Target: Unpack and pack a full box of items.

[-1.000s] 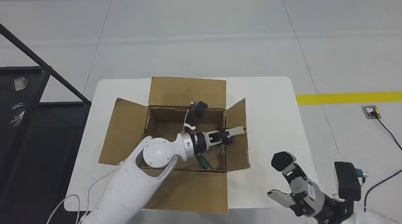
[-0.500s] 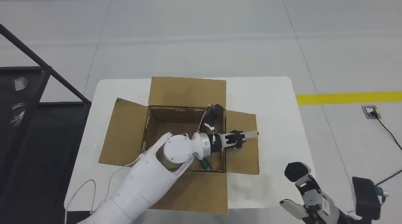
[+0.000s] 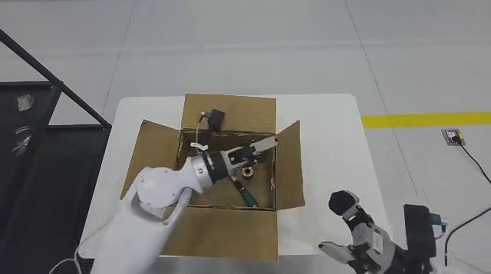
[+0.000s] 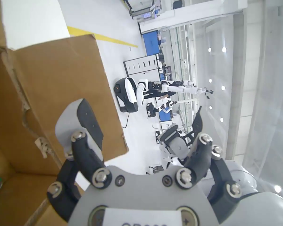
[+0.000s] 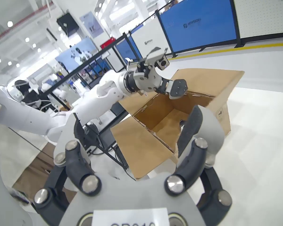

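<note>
The left claw point(image 3: 265, 147), apart and empty, backs off the box's point(image 3: 230, 110) 3 o'clock flap point(image 3: 290, 168), which springs up again. It likely needs folding out again before unpacking. The right claw point(image 3: 381, 216) sits apart at 5 o'clock.

The box point(image 3: 229, 110) sat mid-desk point(image 3: 330, 120), flaps spread outward. The left gripper point(image 3: 259, 151) hung over its inside, above small items point(image 3: 247, 195) on the bottom. The right gripper point(image 3: 381, 214) was by the desk's near right corner, well apart.

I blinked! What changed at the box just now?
The left gripper pushed the right flap out flat, then pulled back over the box; the flap stood up again. Its fingers stayed open, holding nothing. The box stayed put.
</note>
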{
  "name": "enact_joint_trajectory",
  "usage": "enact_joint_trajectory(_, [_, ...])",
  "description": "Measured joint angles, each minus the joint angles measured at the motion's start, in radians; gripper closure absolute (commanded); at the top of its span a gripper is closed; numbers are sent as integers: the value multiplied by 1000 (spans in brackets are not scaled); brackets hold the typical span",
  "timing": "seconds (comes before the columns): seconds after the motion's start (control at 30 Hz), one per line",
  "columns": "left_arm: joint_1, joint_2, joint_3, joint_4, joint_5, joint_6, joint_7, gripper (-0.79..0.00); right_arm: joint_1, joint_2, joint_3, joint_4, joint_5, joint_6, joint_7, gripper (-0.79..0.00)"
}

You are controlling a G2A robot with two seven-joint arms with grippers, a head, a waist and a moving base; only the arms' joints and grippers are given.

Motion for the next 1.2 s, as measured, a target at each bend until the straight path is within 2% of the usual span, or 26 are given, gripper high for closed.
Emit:
enact_joint_trajectory(0.13, [170, 39, -257, -146, -29, 16, -45, -785, 204, 7, -166, -34, -165, 185, 196, -785])
enact_joint_trajectory(0.27, [340, 61, -507, -206, -93, -14, -60, -785, 468, -5, -411, 38, -352, 345, 372, -785])
enact_joint_trajectory(0.33, [426, 66, -628, -206, -137, -41, -63, -785, 633, -24, -563, 128, -438, 415, 449, -785])
enact_joint_trajectory(0.43, [533, 68, -762, -179, -204, -84, -66, -785, 879, -67, -780, 305, -518, 494, 544, -785])
enact_joint_trajectory(0.53, [623, 65, -840, -146, -274, -132, -75, -785, 1110, -126, -969, 519, -563, 564, 622, -785])
enact_joint_trajectory(0.63, [694, 61, -872, -122, -321, -180, -90, -785, 1291, -195, -1114, 737, -569, 625, 672, -785])
enact_joint_trajectory(0.77, [752, 56, -866, -119, -346, -229, -90, -785, 1427, -280, -1223, 992, -509, 681, 678, -785])
enact_joint_trajectory(0.93, [765, 53, -853, -122, -367, -245, -89, -785, 1467, -357, -1268, 1270, -414, 687, 606, -785])
enact_joint_trajectory(1.2, [765, 53, -854, -122, -366, -245, -89, -785, 1440, -414, -1271, 1549, -408, 789, 421, -785])
